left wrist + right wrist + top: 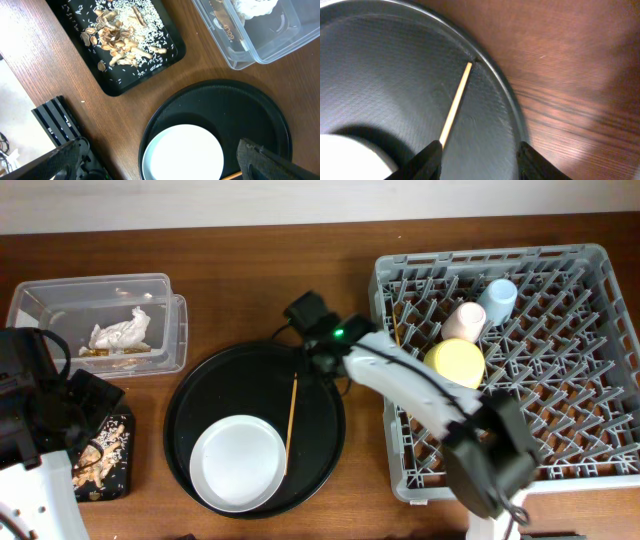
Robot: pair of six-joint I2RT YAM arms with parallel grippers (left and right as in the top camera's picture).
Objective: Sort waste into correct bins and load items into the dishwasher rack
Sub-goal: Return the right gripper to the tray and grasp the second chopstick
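A wooden chopstick (291,420) lies in the large round black tray (200,405), beside the pale round plate (238,462). My right gripper (480,165) hovers open over the tray's upper right rim (512,107). The chopstick (456,105) lies just by its left finger, and nothing is between the jaws. The grey dishwasher rack (560,450) holds a yellow bowl (455,362), a cream-pink cup (464,321) and a light blue cup (498,297). My left gripper (162,167) is wide open and empty above the flat black tray of food scraps.
The clear plastic box (60,305) at the back left holds a crumpled white napkin (122,332). A flat black tray (125,75) with beige-brown food scraps (120,40) lies at the front left. Bare wood separates the round tray and the rack.
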